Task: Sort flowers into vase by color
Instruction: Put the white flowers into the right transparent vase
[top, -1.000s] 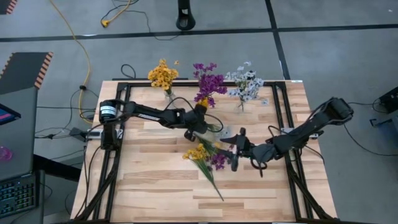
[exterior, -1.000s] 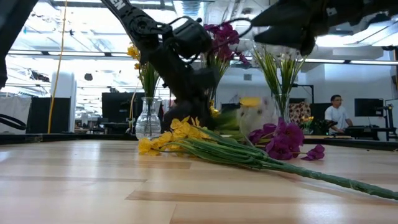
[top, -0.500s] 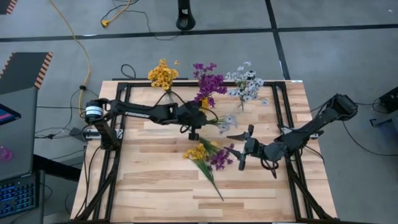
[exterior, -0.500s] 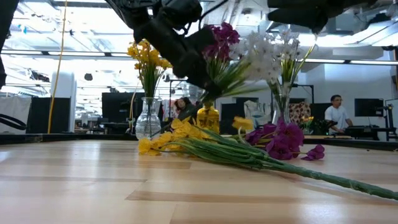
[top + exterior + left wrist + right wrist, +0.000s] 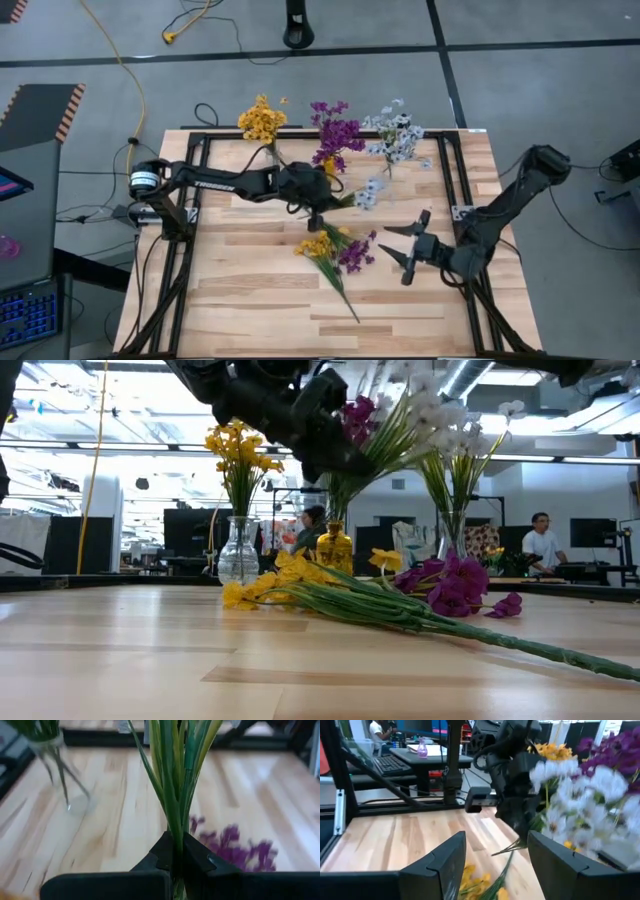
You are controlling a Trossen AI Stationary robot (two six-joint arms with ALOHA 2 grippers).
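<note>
Standing along the far edge of the wooden table are three vases: yellow flowers toward the far left corner, purple flowers mid-edge, white flowers to their right. A loose heap of yellow and purple sprigs lies near the table's middle. Above it, the left gripper has its jaws pinched on the green stems of a white sprig, held off the surface. The right gripper hangs toward the right edge, jaws spread wide, holding nothing.
</note>
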